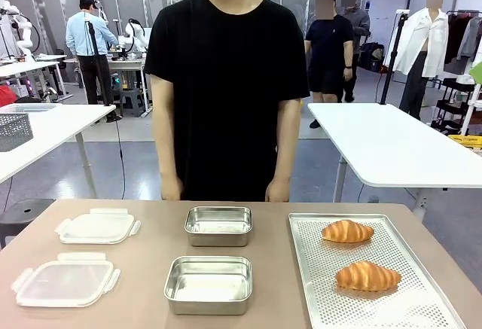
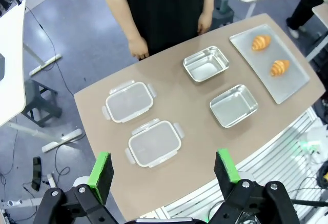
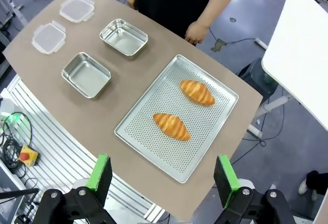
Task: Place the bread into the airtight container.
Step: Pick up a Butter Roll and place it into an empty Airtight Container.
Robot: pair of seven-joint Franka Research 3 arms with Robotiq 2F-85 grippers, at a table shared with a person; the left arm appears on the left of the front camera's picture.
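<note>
Left hand: wide, empty.
Right hand: wide, empty, high, short of tray.
Risk: bread looks soft, so a hard squeeze may crush it; a loose grip may drop it short of the container.

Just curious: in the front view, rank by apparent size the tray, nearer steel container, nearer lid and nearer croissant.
1. tray
2. nearer steel container and nearer lid: about alike, not ranked
3. nearer croissant
</note>
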